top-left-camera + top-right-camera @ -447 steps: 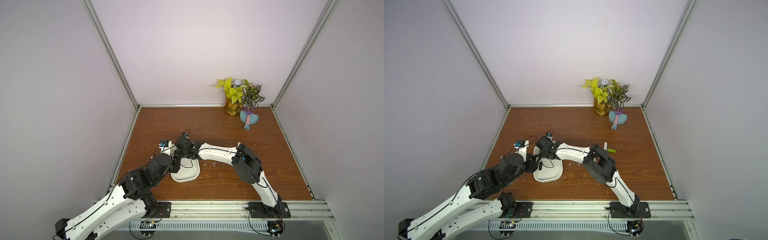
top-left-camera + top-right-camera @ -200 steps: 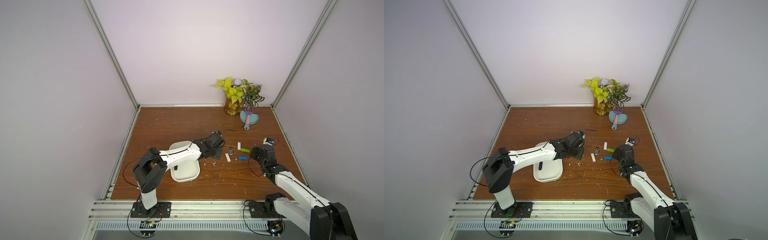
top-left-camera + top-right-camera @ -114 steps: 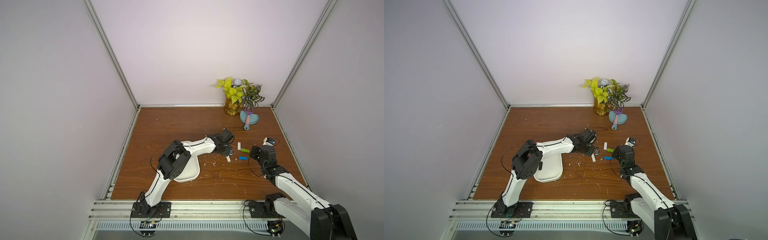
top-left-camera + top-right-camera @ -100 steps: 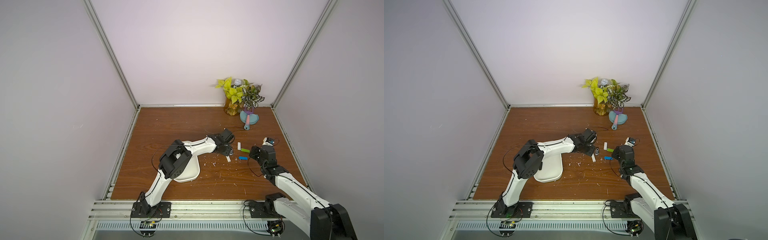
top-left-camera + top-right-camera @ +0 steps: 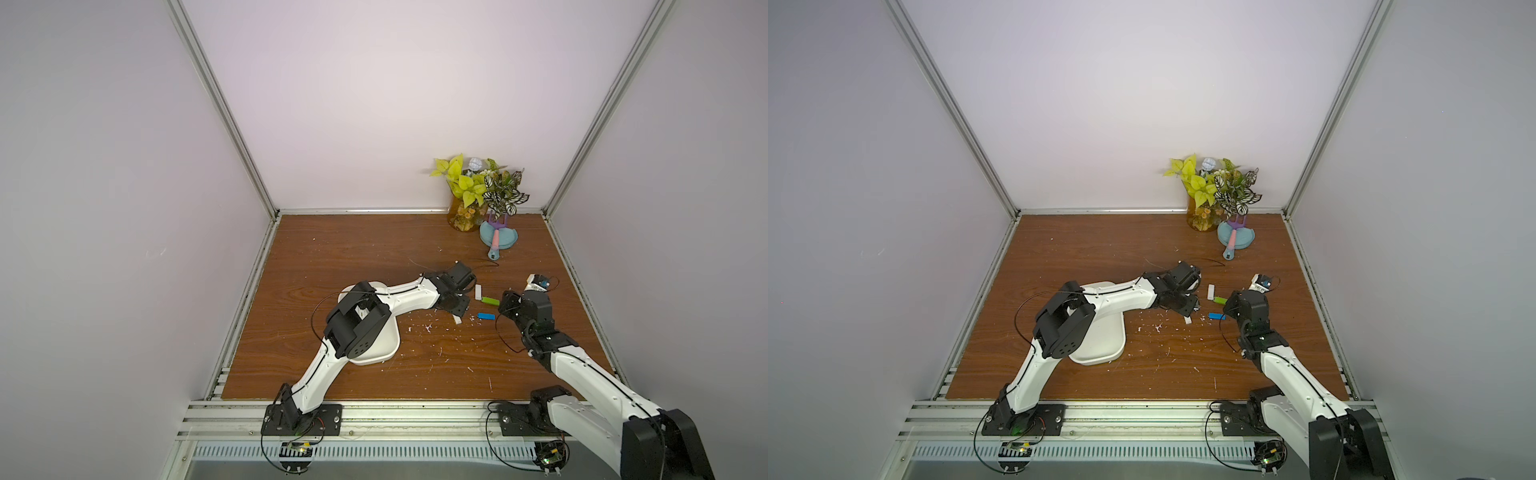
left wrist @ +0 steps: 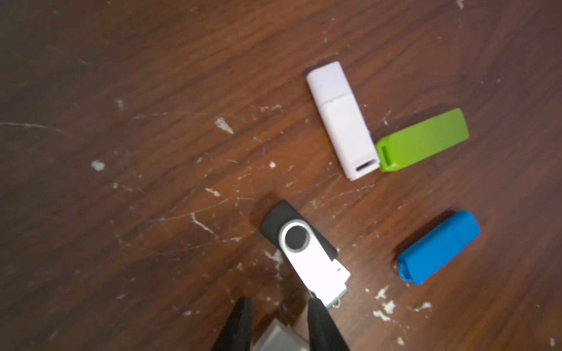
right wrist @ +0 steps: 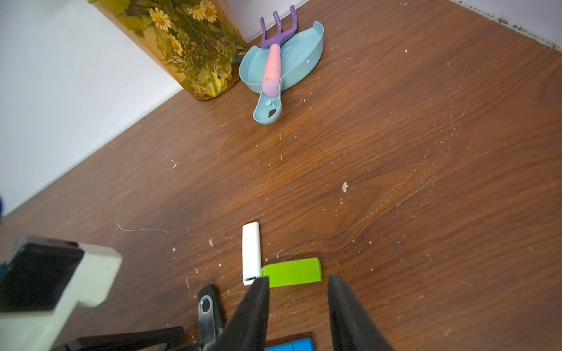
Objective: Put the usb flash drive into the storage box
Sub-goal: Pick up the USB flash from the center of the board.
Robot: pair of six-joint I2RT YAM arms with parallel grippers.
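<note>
Left gripper (image 6: 278, 301), jaws narrow and empty, sits just beside the black-and-silver swivel USB flash drive (image 6: 304, 252). Right gripper (image 7: 298, 278) is narrow and empty too, with open brown wooden tabletop (image 5: 353, 257) behind.

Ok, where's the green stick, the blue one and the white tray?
green flash drive (image 6: 422, 139), left wrist view, middle of body.
blue flash drive (image 6: 439, 247), left wrist view, middle of body.
storage box (image 5: 1104, 338), in a top view, its bare floor.

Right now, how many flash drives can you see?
5: white drive, green drive at its end, blue drive nearby, swivel drive and another white drive at the left gripper. The storage box is partly hidden.
</note>
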